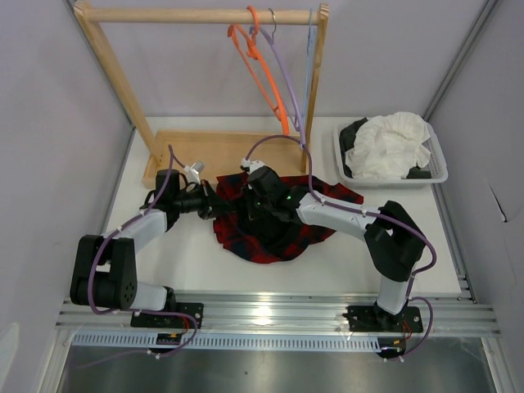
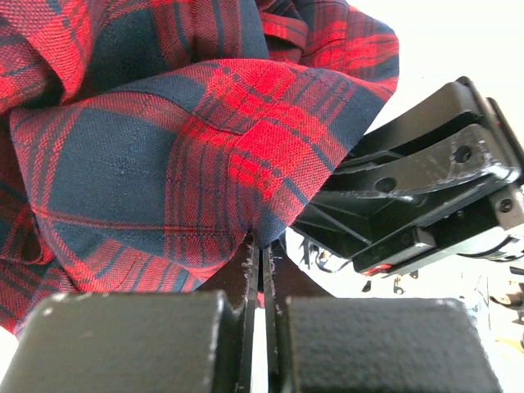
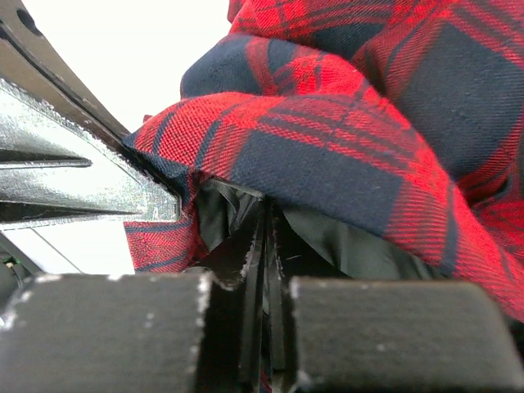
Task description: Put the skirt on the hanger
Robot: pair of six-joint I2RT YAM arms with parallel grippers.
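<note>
One skirt (image 1: 278,237), left hand (image 2: 260,274), right hand (image 3: 267,237) (both pinching), three hangers (image 1: 286,78)

Bright, even light overhead, backgrounds blown white in both wrist views (near fingers (image 2: 123,344) soft), glare on rail (image 1: 262,311).

Plaid skirt (image 1: 274,223) is seen bunched on the white table (image 1: 188,262), just in front of the wooden rack (image 1: 196,15) base. Left gripper (image 1: 214,206) is pushed against the skirt's left edge. Right gripper (image 1: 260,193) is set at its upper middle, with fabric heaped around it. The two grippers are near each other; finger state can't be made out from this height. Lavender hanger (image 1: 285,70) is hung on the rack bar between an orange hanger (image 1: 264,78) and a pale blue hanger (image 1: 309,74), all crowded at the bar's right end. At right rear, a white basket (image 1: 439,162) is filled with a white garment (image 1: 393,143) over something dark. Both arm bases are bolted to a metal rail (image 1: 270,315) at the near edge.
</note>
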